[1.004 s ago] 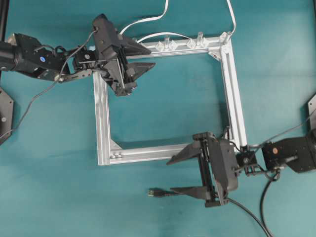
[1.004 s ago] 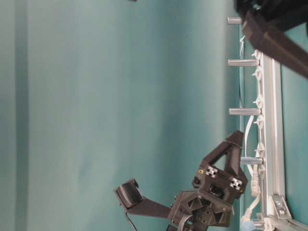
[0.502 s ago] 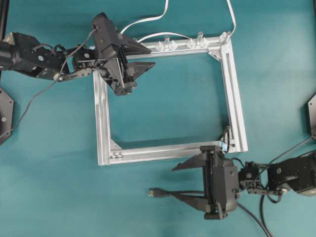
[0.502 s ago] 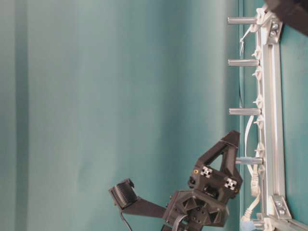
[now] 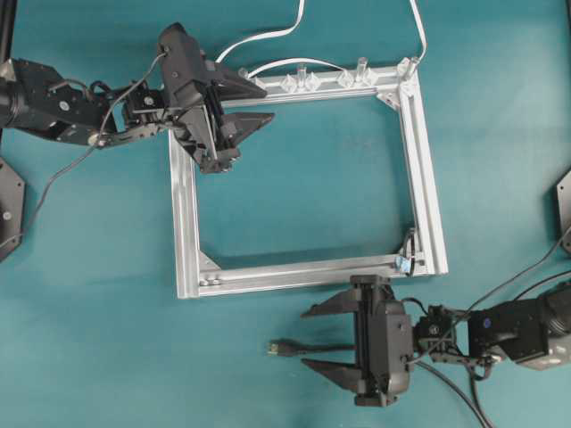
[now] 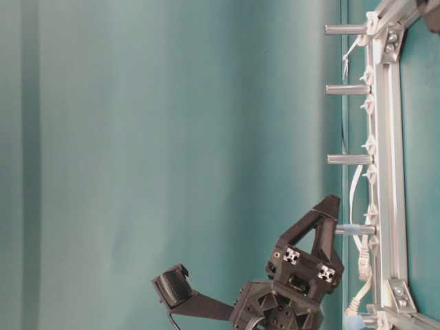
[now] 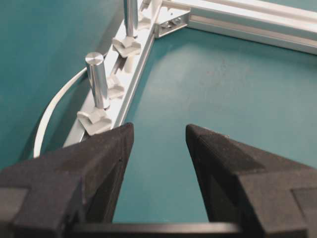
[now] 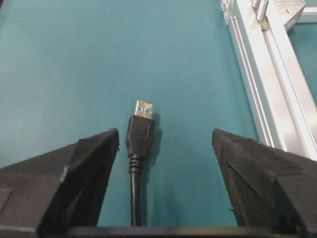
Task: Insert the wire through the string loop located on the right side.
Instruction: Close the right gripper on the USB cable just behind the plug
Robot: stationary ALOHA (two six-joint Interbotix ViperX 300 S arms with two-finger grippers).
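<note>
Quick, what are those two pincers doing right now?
Left pincer: open, holding nothing.
Right pincer: open around the thin black wire, not gripping it.

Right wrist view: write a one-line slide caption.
Open right tool straddles the wire lying unheld on the teal table, beside the aluminium frame.

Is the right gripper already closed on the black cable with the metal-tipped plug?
No. The right gripper stands open, and the black cable's plug lies on the teal table between its fingers, touching neither.

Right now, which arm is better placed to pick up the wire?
The right. Its open right gripper straddles the wire near the plug, which lies on the table. The left gripper hovers open over the frame's far corner.
</note>
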